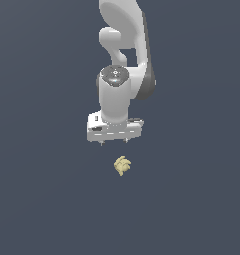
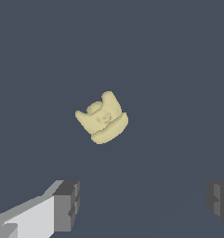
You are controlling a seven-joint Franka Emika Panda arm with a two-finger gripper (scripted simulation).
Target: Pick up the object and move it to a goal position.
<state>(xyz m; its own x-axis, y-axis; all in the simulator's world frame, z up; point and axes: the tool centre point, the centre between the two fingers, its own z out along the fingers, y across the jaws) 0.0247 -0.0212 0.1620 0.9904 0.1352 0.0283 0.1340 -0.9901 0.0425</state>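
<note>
My gripper (image 1: pixel 114 143) hangs with its fingers spread wide and nothing between them. In the wrist view I see the two dark grey fingertips (image 2: pixel 67 204) far apart at opposite sides of the frame, with only bare surface in the gap. In the exterior view the white gripper body points straight down, and just two short finger ends poke out under it.

The object (image 1: pixel 122 166), a small pale-yellow lumpy thing with curved banana-like lobes, lies on the dark blue-grey table (image 1: pixel 42 199) just below the gripper in the exterior view, a little toward that view's right. It is clear of the fingers and untouched. In the wrist view the object (image 2: pixel 102 119) lies ahead of the fingertips, not between them, its lobes fanning out from a rounded base.

Behind the gripper, the white arm (image 1: pixel 122 45) rises out of the frame in the exterior view.
</note>
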